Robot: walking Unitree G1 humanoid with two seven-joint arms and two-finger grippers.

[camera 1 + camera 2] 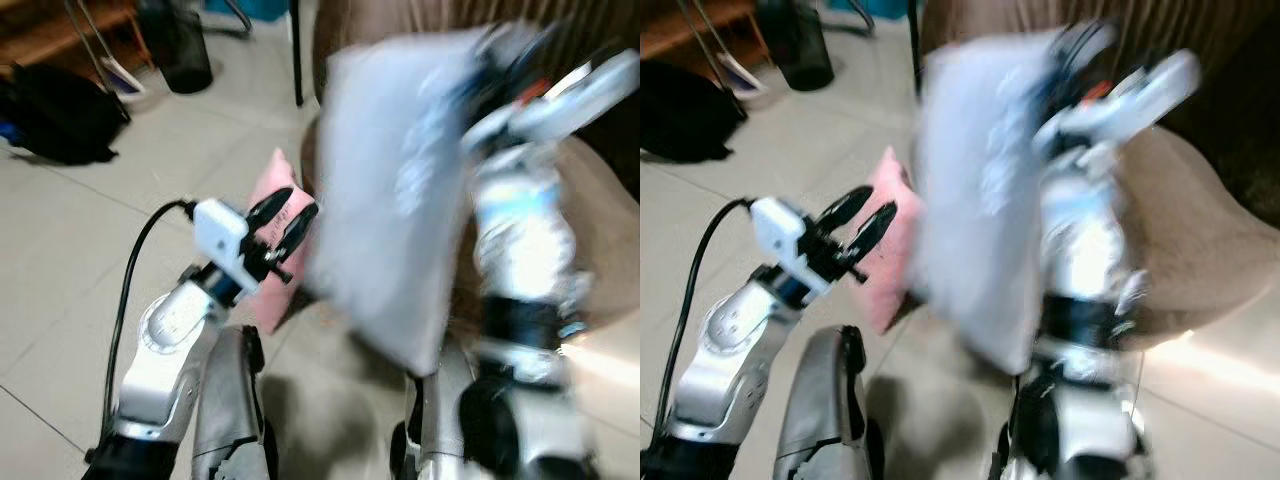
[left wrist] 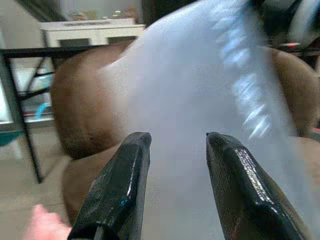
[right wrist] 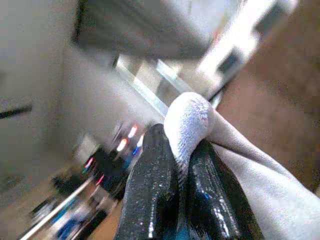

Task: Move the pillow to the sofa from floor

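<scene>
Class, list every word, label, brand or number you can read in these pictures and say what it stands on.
None can be read.
Grey pillow, held by the right end effector: no print visible, and blurred.
Pink pillow on the floor: no text.
Left end effector, open, empty: no legible marking.

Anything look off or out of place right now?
A pink pillow sits on the floor, wedged against the brown sofa. The right gripper pinches just a corner of the grey pillow, which dangles; the left gripper is open.
</scene>
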